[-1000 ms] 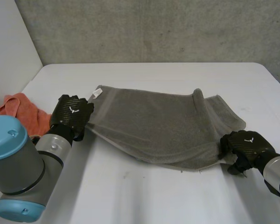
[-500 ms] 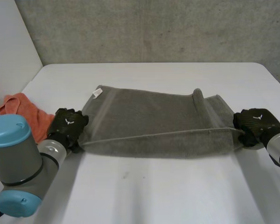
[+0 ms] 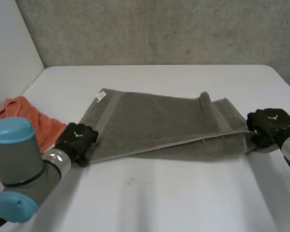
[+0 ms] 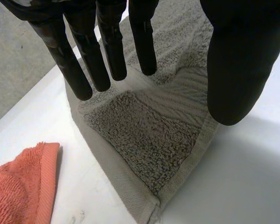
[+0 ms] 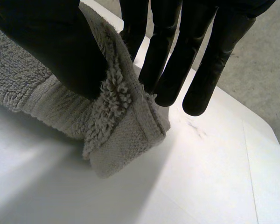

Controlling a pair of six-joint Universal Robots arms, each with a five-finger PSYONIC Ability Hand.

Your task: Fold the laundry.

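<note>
Left robot hand [image 3: 76,140] sits at the towel's 8 o'clock corner, released: fingers straight and spread, thumb straight and apart from them, nothing pinched. In the left wrist view, under its palm, the corner of the grey rectangular terry towel [image 3: 154,121] lies flat on the white counter [image 3: 183,193], doubled over, with the woven hem band showing.

Right robot hand [image 3: 271,126] is at the towel's 3 o'clock end, grasping it. The thumb is on one face of the corner and straight fingers are on the other. The corner is pinched between them and lifted just off the counter, with shadow under it.

Towel is spread across the middle of the counter, long side running 9 to 3 o'clock. The near long edge is raised toward the right hand, and its hem makes a line from one hand to the other. A raised ridge crosses the towel near its 2 o'clock end.

Small white label [image 3: 101,96] is at the towel's 10 o'clock corner.

Bunched orange terry cloth [image 3: 29,121] is at the counter's 9 o'clock edge, near the left arm [image 3: 19,169] and apart from the towel.
</note>
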